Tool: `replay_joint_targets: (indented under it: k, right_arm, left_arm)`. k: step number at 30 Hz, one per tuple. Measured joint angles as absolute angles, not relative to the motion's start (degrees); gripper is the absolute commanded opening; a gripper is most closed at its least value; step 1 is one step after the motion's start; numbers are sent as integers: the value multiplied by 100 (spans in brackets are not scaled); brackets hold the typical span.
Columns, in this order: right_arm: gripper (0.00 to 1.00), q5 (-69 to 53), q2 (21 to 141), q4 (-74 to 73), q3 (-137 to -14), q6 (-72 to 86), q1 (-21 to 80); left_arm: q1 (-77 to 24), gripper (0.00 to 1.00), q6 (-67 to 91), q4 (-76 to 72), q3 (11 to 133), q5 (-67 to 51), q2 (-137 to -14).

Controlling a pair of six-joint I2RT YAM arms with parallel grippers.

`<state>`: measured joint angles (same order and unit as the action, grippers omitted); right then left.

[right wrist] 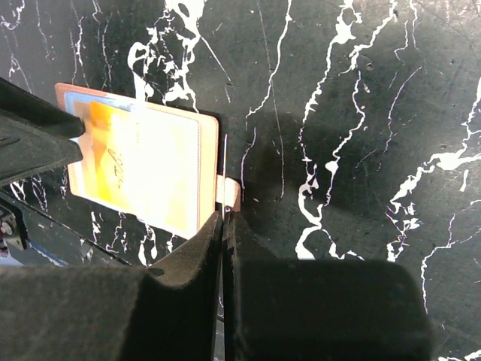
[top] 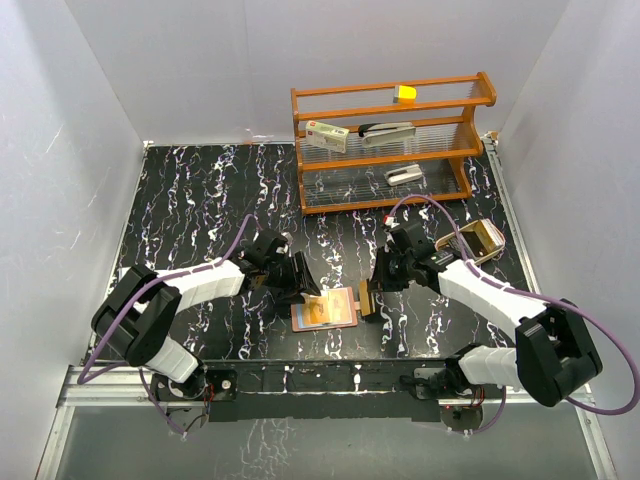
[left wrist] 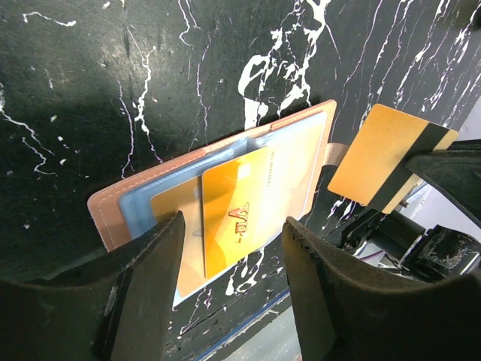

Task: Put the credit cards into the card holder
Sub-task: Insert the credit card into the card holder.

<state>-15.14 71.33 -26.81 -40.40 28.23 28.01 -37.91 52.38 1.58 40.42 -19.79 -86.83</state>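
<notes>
The reddish-brown card holder (top: 340, 305) lies open on the black marbled table near the front edge. On it rest a light blue card (left wrist: 139, 203) and two orange cards, the upper one marked VIP (left wrist: 240, 210). My left gripper (left wrist: 233, 226) stands open just above those cards, with nothing between its fingers. The right gripper (right wrist: 225, 214) is shut on another orange credit card (left wrist: 379, 154) with a black stripe. It holds that card upright and edge-on (right wrist: 225, 169) at the holder's right edge (right wrist: 207, 165).
A wooden rack (top: 390, 95) stands at the back right with a white packet (top: 327, 135), a stapler and a yellow item on it. A tan tray (top: 487, 240) sits behind the right arm. The table's front rail (top: 320, 375) is close in front of the holder.
</notes>
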Motion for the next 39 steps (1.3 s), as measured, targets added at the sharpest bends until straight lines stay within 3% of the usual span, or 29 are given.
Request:
replay_joint_targets:
  k: [39]
  right_arm:
    - [0, -1793, 7470, -1592, -3481, 3312, 2867]
  left_arm:
    - [-4263, 55, 6027, -829, 4200, -2379, -9327]
